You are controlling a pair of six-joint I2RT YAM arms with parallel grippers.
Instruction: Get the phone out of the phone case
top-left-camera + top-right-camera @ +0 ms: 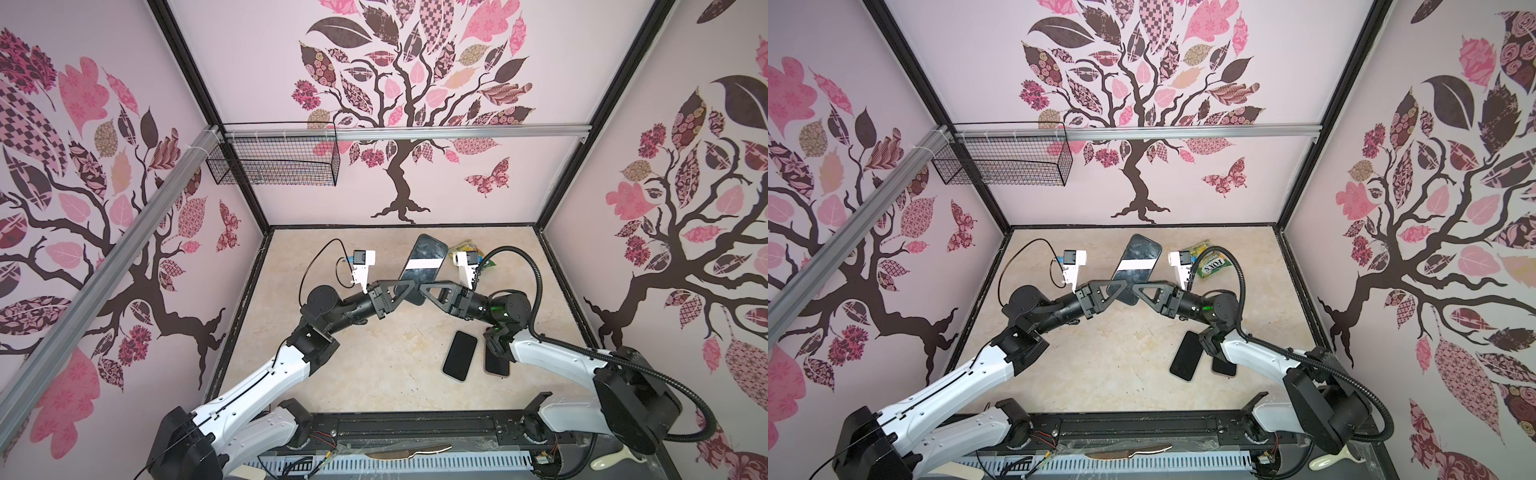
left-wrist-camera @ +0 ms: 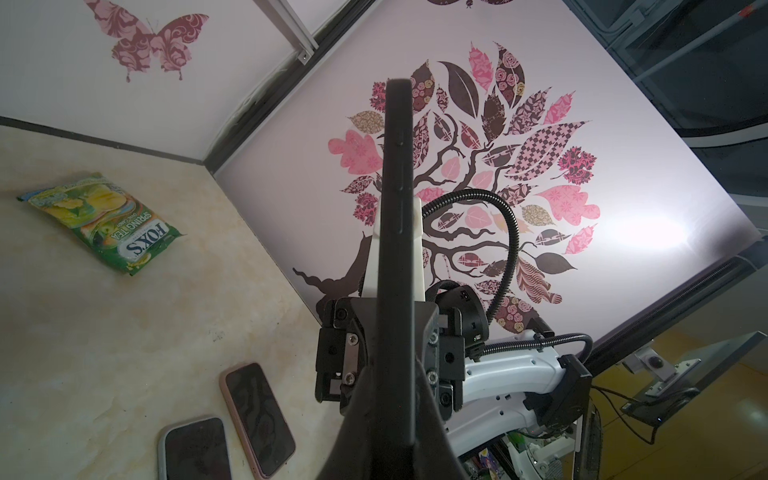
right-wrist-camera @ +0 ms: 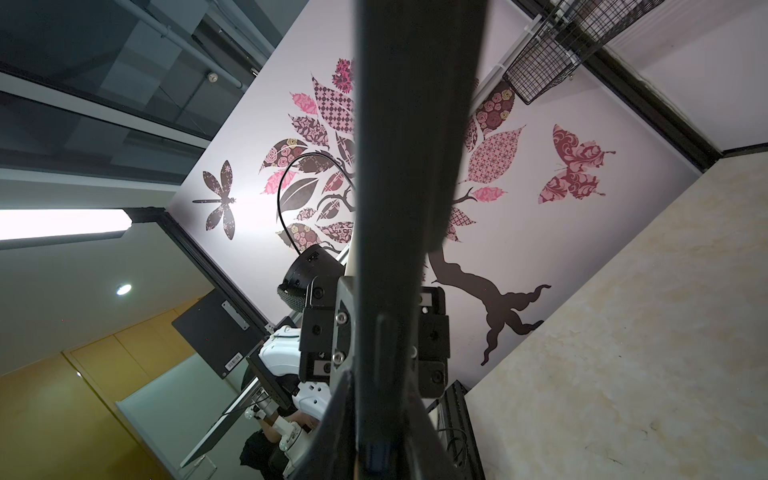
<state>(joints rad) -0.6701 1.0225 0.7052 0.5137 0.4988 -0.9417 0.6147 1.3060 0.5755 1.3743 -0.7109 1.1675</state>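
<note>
The left gripper [image 1: 404, 291] is clamped on the lower edge of the cased phone [image 1: 424, 259], which is held tilted above the table [image 1: 374, 374] between both arms. The right gripper [image 1: 424, 289] is closing on the adjacent corner. It should grip the cased phone and take it over, with the left then letting go.

Black phone [image 1: 427, 249], green candy packet [image 2: 104, 224]
</note>
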